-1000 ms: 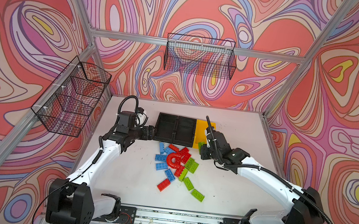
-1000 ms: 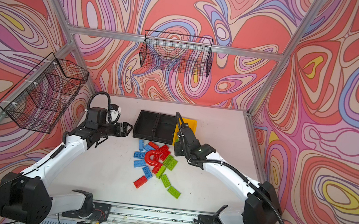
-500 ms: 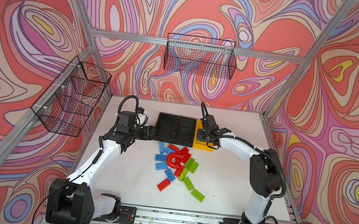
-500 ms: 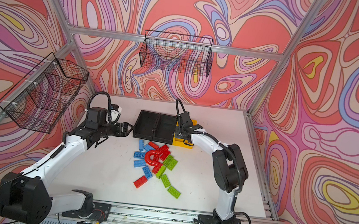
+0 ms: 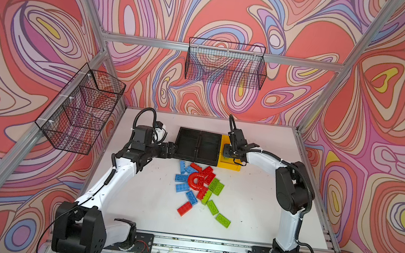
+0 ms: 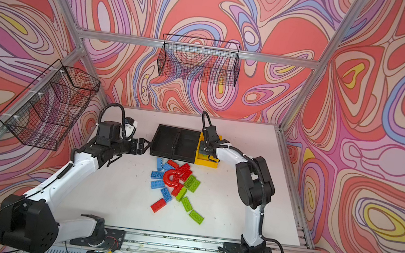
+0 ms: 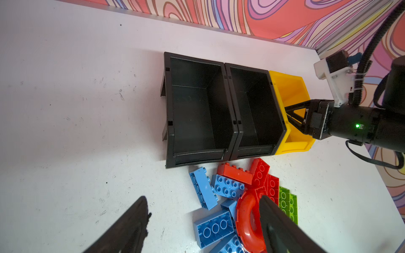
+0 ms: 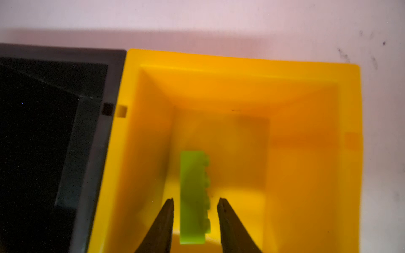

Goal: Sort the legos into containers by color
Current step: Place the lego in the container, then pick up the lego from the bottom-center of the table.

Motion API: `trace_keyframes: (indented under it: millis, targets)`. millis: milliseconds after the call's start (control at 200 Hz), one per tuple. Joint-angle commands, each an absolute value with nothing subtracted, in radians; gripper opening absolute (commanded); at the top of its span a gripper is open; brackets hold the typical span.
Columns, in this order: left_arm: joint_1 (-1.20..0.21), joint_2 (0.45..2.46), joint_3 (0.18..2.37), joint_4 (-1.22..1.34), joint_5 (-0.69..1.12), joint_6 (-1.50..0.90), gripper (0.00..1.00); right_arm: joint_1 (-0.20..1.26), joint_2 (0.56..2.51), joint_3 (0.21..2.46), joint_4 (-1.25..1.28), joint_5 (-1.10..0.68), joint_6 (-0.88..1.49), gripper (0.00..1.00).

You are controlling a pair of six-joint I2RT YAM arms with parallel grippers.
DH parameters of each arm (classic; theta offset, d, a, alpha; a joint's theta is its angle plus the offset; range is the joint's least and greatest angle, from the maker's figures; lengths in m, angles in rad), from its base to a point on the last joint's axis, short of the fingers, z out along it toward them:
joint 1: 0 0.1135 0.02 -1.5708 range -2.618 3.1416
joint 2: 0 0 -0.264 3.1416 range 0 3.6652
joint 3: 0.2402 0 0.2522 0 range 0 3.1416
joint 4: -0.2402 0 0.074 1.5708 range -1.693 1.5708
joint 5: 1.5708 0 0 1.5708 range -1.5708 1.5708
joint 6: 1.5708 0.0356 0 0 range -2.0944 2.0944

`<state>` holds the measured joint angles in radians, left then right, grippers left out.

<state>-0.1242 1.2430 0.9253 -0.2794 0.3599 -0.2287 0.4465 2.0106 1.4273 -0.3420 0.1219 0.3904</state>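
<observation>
**Green brick [image 8: 192, 192] inside yellow bin [image 8: 306, 153], right hand [image 8: 195, 203] spread**

Over the yellow bin, at the 3 o'clock end of the bin row: right hand, pointed down, parted, pinching nothing. Between its fingers [image 8: 162, 225] and clear of both: the green brick, on its side, close to the wall next to the black bin [image 8: 43, 131]. Blurred, so cannot tell whether resting on the bin floor.

At 9 o'clock of the row, just beside the outer black bin [image 5: 188, 144]: left hand [image 5: 169, 150], spread wide, holding nothing, over the counter [image 5: 252, 205].

At 6 o'clock of the row, on the counter: loose pile [image 5: 210, 186] of blue, red and green legos around a red arch [image 5: 194, 182]. Blue mostly at 9 o'clock of the arch, green at 3 to 5 o'clock. Apart from the pile at 6 o'clock: a lone red brick [image 5: 184, 208]. At 5 o'clock, farthest out: a second green brick [image 5: 223, 220].
</observation>
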Motion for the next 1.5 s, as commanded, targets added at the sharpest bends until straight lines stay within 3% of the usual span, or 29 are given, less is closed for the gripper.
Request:
trace_keyframes:
  millis: [0,336,466,671,936,1492]
  targets:
    - [-0.120,1.242,0.943,-0.270,0.372,-0.222,0.82,0.439,2.001,1.464,-0.332,0.095,0.394,0.46]
    - [-0.120,1.247,0.946,-0.270,0.382,-0.226,0.82,0.464,1.683,1.370,-0.492,0.129,0.368,0.43]
    - [-0.120,1.254,0.945,-0.243,0.398,-0.241,0.82,0.574,1.548,1.307,-0.630,0.240,0.397,0.45]
    - [-0.120,1.271,0.946,-0.234,0.398,-0.249,0.82,0.794,1.418,1.096,-0.687,0.153,0.539,0.46]
    - [-0.120,1.271,0.948,-0.237,0.401,-0.245,0.82,1.039,1.480,1.017,-0.695,0.092,0.513,0.54]
    - [-0.120,1.255,0.945,-0.242,0.388,-0.239,0.82,1.079,1.677,0.999,-0.673,0.120,0.445,0.59]
